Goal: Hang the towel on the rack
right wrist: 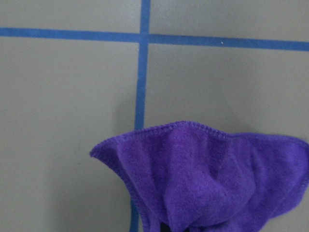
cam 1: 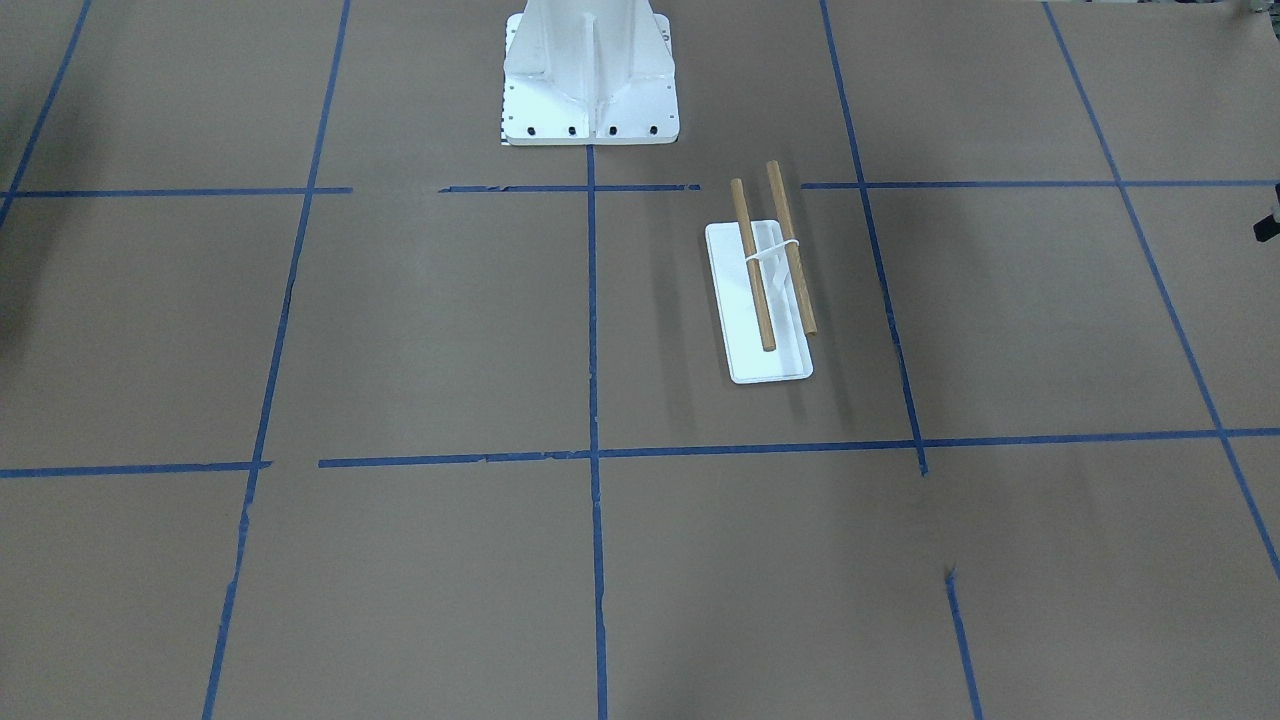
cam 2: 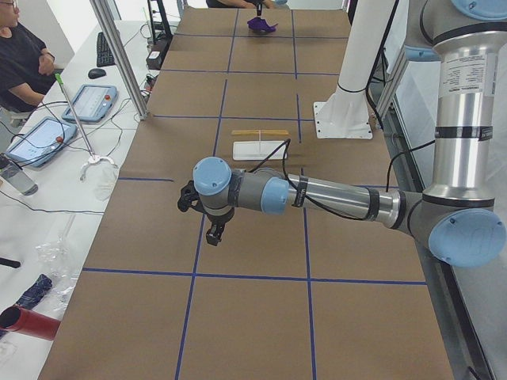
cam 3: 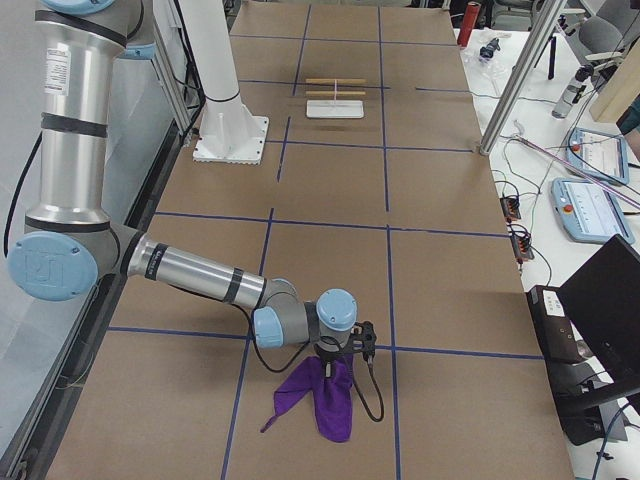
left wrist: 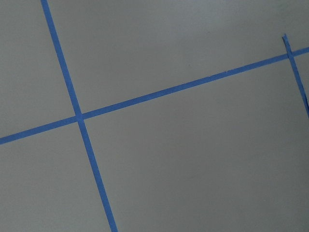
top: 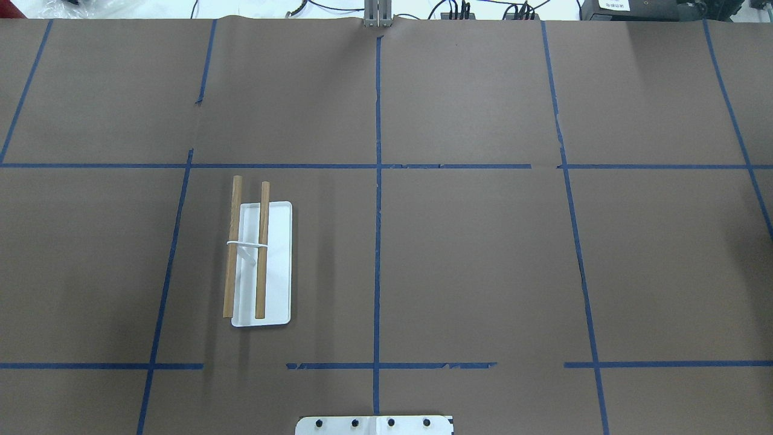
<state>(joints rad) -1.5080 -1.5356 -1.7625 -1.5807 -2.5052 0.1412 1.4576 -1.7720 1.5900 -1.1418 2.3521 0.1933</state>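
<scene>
The rack (cam 1: 760,300) is a white base with two wooden bars. It stands on the brown table and also shows in the overhead view (top: 261,266), the left view (cam 2: 261,142) and the right view (cam 3: 335,100). The purple towel (cam 3: 322,398) is far from it, at the table's end on my right. It hangs bunched from my right gripper (cam 3: 340,362), its lower part on the table. In the right wrist view the towel (right wrist: 207,179) is gathered up to the bottom edge; the fingers barely show. My left gripper (cam 2: 214,236) hovers over bare table; I cannot tell whether it is open.
The robot's white pedestal (cam 1: 590,80) stands behind the rack. Blue tape lines (left wrist: 79,118) grid the table. An operator (cam 2: 20,55), tablets and a metal post (cam 2: 119,55) are along the far side, with a red bottle (cam 3: 468,22) beyond.
</scene>
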